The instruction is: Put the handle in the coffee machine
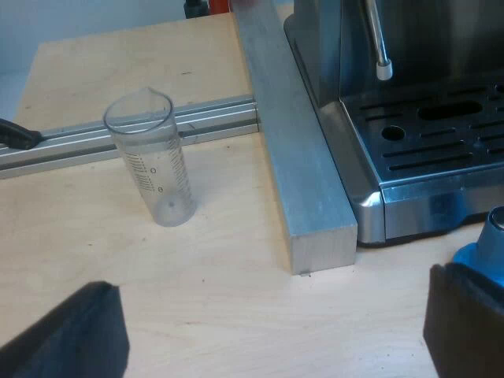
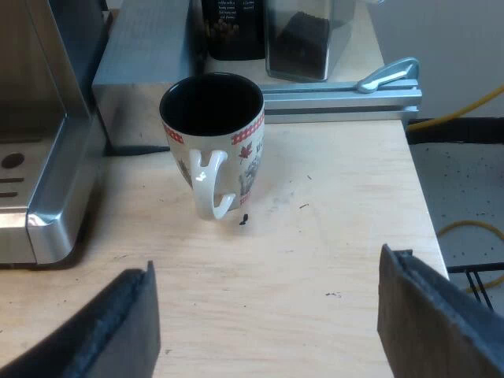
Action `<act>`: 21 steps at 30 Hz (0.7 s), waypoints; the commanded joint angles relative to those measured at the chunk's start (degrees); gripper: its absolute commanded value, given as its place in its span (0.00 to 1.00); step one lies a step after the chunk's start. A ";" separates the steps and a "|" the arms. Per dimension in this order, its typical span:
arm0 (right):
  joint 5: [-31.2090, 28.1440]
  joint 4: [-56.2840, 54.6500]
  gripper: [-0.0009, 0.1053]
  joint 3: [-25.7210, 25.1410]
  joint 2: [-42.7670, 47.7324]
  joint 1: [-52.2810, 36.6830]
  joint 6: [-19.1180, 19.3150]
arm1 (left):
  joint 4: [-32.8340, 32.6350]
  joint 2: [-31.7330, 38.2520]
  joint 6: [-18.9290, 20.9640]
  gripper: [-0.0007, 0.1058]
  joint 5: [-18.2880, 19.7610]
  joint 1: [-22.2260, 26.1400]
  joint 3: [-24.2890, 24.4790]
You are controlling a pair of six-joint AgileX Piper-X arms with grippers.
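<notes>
My left gripper (image 1: 272,342) hangs open over bare wooden board, its black fingers (image 1: 71,335) wide apart with nothing between them. A clear measuring glass (image 1: 151,161) stands upright ahead of it. The espresso machine (image 1: 429,138) shows its slotted drip tray and steam wand (image 1: 379,43). A blue tamper (image 1: 490,248) sits just by one fingertip, near the machine's corner. My right gripper (image 2: 268,331) is open too, above the board a short way from a white mug (image 2: 213,138) with a red checked rim. The mug stands beside the machine's corner (image 2: 51,169).
A thick aluminium bar (image 1: 295,150) lies along the machine's side, and a slotted rail (image 1: 197,118) meets it behind the glass. Behind the mug are a metal block (image 2: 146,55), a rail (image 2: 339,94) with a grey lever, and dark containers (image 2: 299,35). The board's edge (image 2: 417,181) drops off beyond the mug.
</notes>
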State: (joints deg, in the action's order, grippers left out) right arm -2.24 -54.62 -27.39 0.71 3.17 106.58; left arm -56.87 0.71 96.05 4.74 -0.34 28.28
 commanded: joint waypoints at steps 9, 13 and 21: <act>0.31 -1.63 0.59 -1.46 1.19 0.36 0.23 | -0.43 4.38 1.00 0.75 2.64 -0.33 1.48; 1.16 -6.00 0.59 -4.53 -2.83 2.54 0.23 | -5.03 -2.49 1.00 0.78 5.61 -1.72 4.83; 6.14 -14.99 0.59 -10.23 -14.43 10.33 0.50 | -5.46 -12.45 1.00 0.77 11.36 -10.67 7.65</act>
State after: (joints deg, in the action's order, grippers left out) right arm 1.65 -66.92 -35.68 -10.48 11.63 106.69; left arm -62.61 -10.65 96.47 14.66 -9.22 35.11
